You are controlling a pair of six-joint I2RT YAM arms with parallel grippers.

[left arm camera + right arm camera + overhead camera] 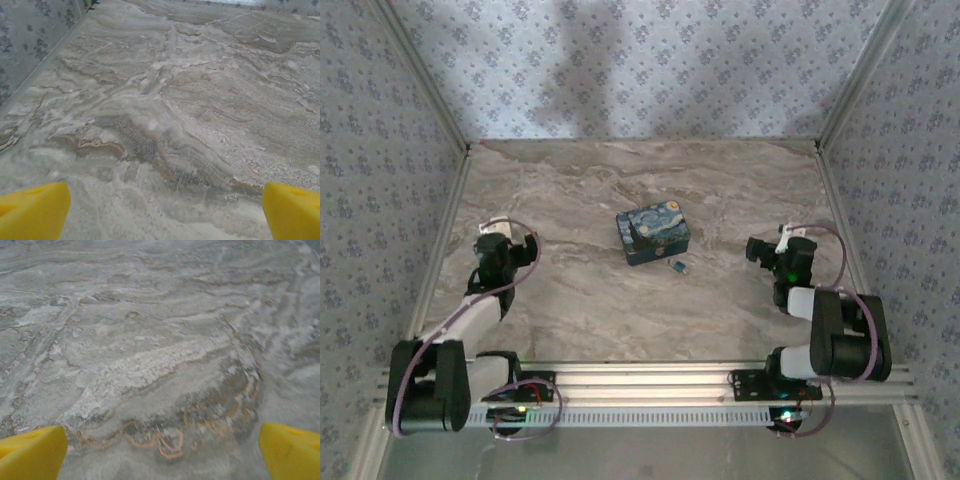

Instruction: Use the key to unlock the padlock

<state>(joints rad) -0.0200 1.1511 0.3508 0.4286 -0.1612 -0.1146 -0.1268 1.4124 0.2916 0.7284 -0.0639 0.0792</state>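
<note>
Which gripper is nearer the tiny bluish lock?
The right gripper: the tiny bluish metallic padlock lies off the near right corner of the blue-and-yellow swirl-printed box, while the left gripper sits across the box.

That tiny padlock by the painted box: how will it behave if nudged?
The padlock looks tiny and low, so it probably skids on the smooth table rather than tipping. Being small, it is likely light and hard to pinch.
</note>
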